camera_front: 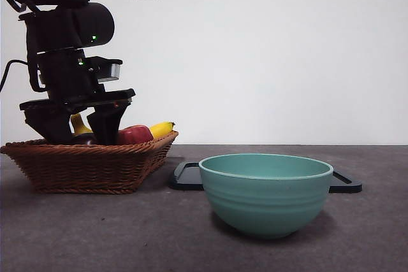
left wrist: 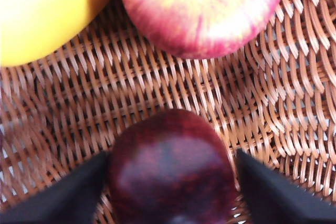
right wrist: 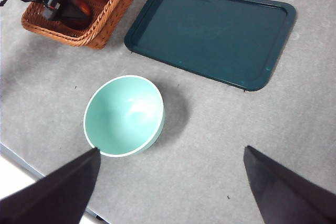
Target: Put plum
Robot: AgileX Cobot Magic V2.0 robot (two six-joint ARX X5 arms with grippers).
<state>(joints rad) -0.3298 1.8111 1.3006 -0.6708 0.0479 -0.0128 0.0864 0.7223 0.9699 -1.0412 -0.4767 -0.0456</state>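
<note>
We find the plum [left wrist: 170, 169] lying on the woven floor of the wicker basket [camera_front: 89, 167], near the red apple [left wrist: 202, 11] and the yellow banana [left wrist: 44, 11] that share the basket with it. We judge the plum to be fairly light but firm, with a smooth, glossy skin that could slip under a light pinch and bruise under a hard one. Its round shape offers no flat faces, so we would take it across its widest part, one jaw on each side, with steady, moderate pressure.

Our left gripper [left wrist: 170, 182] reaches down into the basket with its jaws apart, straddling the plum on both sides. The jaws stand very close to the skin, though we cannot tell whether they touch it yet; nothing is lifted.

Our right gripper [right wrist: 170, 182] waits high above the teal bowl [right wrist: 125, 115] and the dark tray [right wrist: 210, 32] beside the basket, its jaws wide apart and holding nothing.
</note>
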